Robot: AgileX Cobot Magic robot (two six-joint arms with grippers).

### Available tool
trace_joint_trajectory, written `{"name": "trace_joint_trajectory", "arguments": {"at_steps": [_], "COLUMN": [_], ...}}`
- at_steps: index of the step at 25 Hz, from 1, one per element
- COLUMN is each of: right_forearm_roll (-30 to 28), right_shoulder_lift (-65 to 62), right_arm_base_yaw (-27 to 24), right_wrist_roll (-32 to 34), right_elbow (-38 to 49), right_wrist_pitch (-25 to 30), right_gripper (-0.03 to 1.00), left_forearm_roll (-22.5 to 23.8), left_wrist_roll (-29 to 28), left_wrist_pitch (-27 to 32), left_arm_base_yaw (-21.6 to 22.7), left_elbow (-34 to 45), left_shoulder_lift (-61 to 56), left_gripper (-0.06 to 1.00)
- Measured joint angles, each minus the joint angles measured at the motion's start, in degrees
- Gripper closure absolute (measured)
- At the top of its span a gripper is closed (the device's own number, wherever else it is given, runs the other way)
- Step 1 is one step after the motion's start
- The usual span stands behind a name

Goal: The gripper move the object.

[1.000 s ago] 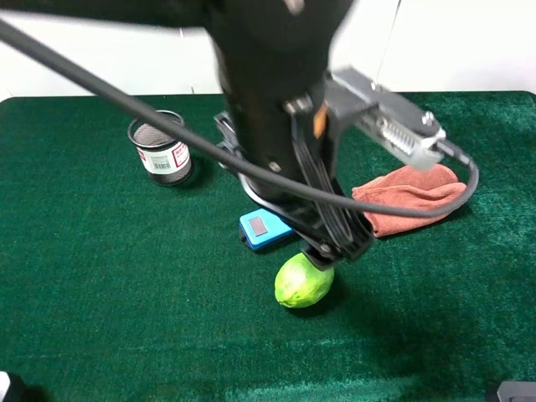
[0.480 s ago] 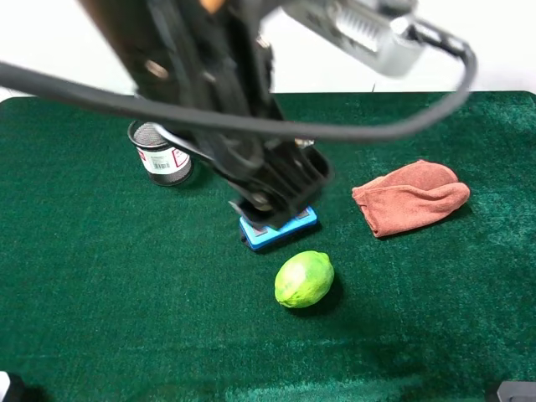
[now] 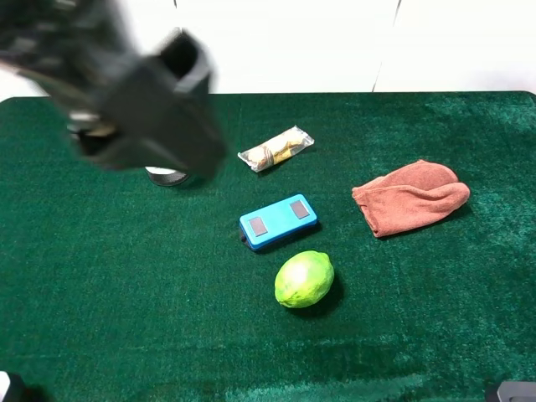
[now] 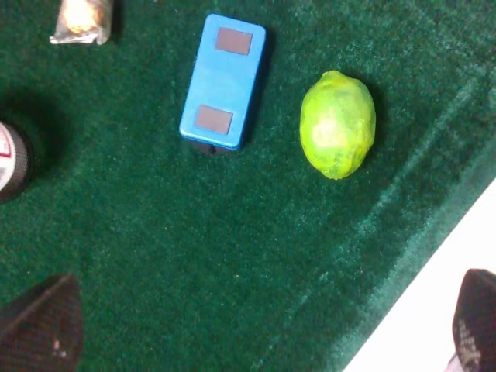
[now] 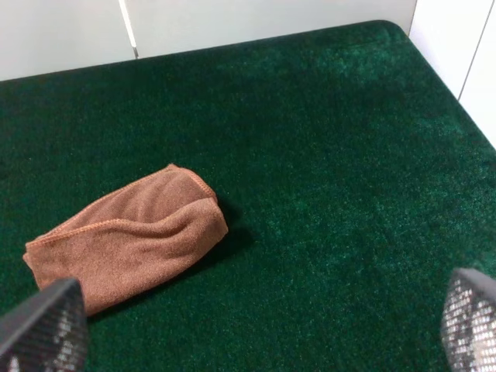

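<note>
The green lime (image 3: 304, 279) lies on the green cloth in front of the blue box (image 3: 278, 222), with nothing touching it. It also shows in the left wrist view (image 4: 338, 124), beside the blue box (image 4: 225, 81). My left arm (image 3: 142, 117) is a black blur high over the back left, far from the lime. My left gripper (image 4: 260, 325) is open and empty, with its fingertips (image 4: 43, 329) wide apart. My right gripper (image 5: 256, 325) is open and empty above bare cloth near a brown towel (image 5: 128, 236).
A snack packet (image 3: 275, 149) lies behind the blue box. The brown towel (image 3: 410, 197) is at the right. The black mesh cup (image 3: 167, 176) is mostly hidden behind the left arm. The table's front edge (image 4: 434, 263) runs close to the lime.
The left arm has lifted away from the lime and swung up and to the back left. The lime has stayed in place. The packet has come into view.
</note>
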Motion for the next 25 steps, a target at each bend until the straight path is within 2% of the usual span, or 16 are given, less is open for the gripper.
{"name": "trace_joint_trajectory", "arguments": {"at_steps": [10,13,17,25], "right_forearm_roll": [0.0,0.0,0.0,0.0], "right_shoulder_lift": [0.0,0.0,0.0,0.0], "right_arm_base_yaw": [0.0,0.0,0.0,0.0], "right_wrist_roll": [0.0,0.0,0.0,0.0], "right_elbow": [0.0,0.0,0.0,0.0], "right_wrist_pitch": [0.0,0.0,0.0,0.0], "right_gripper": [0.27,0.27,0.27,0.27], "left_forearm_roll": [0.1,-0.3,-0.9,-6.2], "left_wrist_roll": [0.0,-0.5,-0.1,7.1], "left_wrist_pitch": [0.0,0.0,0.0,0.1], "left_arm_base_yaw": [0.0,1.8,7.6,25.9], "left_elbow": [9.4,12.4,15.7,23.2], "left_shoulder_lift": [-12.4,-15.2,-18.1,-28.9], "left_gripper": [-0.02,-0.02,-0.02,-0.02]}}
